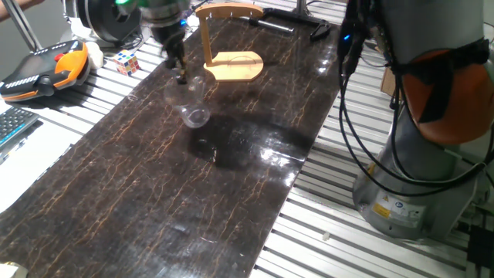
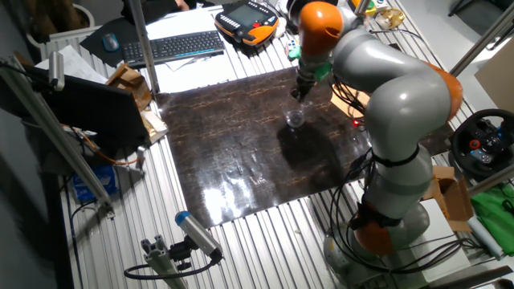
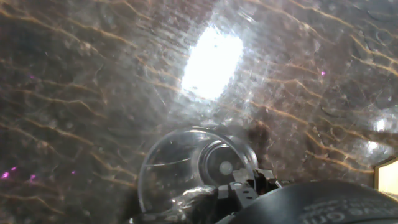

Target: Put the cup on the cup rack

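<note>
The clear cup (image 1: 193,105) hangs tilted from my gripper (image 1: 181,76), whose fingers pinch its rim. It seems to be a little above the dark marbled tabletop (image 1: 154,193). In the hand view I look down into the cup (image 3: 196,165), with the gripper (image 3: 242,190) closed on its near rim. The wooden cup rack (image 1: 234,66) stands just beyond and right of the cup, its post and curved arm upright. A corner of its base shows in the hand view (image 3: 388,175). The other fixed view shows the cup (image 2: 295,119) below the gripper (image 2: 299,95).
A Rubik's cube (image 1: 127,62) and an orange teach pendant (image 1: 46,69) lie left of the gripper. A keyboard (image 2: 173,46) lies beyond the table's edge. A black tool (image 1: 297,27) lies behind the rack. The arm's base (image 1: 421,177) stands to the right.
</note>
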`<state>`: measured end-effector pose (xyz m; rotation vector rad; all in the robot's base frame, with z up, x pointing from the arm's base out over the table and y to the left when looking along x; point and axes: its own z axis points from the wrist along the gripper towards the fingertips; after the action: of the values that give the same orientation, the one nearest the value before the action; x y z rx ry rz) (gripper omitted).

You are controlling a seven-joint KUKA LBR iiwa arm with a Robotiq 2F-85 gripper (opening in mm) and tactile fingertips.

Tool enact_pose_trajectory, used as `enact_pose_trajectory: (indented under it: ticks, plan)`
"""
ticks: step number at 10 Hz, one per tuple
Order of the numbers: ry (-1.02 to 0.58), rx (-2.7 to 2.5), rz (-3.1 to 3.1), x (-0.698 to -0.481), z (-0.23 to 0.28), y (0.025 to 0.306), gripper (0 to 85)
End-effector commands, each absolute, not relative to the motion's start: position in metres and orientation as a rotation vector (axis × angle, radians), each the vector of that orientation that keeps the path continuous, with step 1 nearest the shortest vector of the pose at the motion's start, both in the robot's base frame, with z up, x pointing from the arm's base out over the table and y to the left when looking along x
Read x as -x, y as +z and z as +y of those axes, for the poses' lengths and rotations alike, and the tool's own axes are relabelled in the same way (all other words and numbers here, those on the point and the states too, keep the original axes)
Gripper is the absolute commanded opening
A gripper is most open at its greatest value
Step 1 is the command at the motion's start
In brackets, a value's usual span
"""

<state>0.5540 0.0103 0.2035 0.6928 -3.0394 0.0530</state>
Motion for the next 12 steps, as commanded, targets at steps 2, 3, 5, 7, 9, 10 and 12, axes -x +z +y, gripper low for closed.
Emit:
enact_pose_trajectory:
  ticks: [2,3,5,7,9,10,12]
  plan:
    - [0.007,-0.690,-3.027,-0.554,0.011,0.204,2.0]
    - [0.007,-0.690,-3.029,-0.555,0.012,0.203,2.0]
    - [0.012,-0.580,-3.037,-0.558,0.017,0.203,2.0]
    - [0.009,-0.514,-3.042,-0.561,0.023,0.205,2.0]
    - [-0.005,-0.502,-3.042,-0.563,0.028,0.202,2.0]
    - [0.011,-0.512,-3.048,-0.565,0.033,0.198,2.0]
    - [0.016,-0.547,-3.056,-0.572,0.037,0.181,2.0]
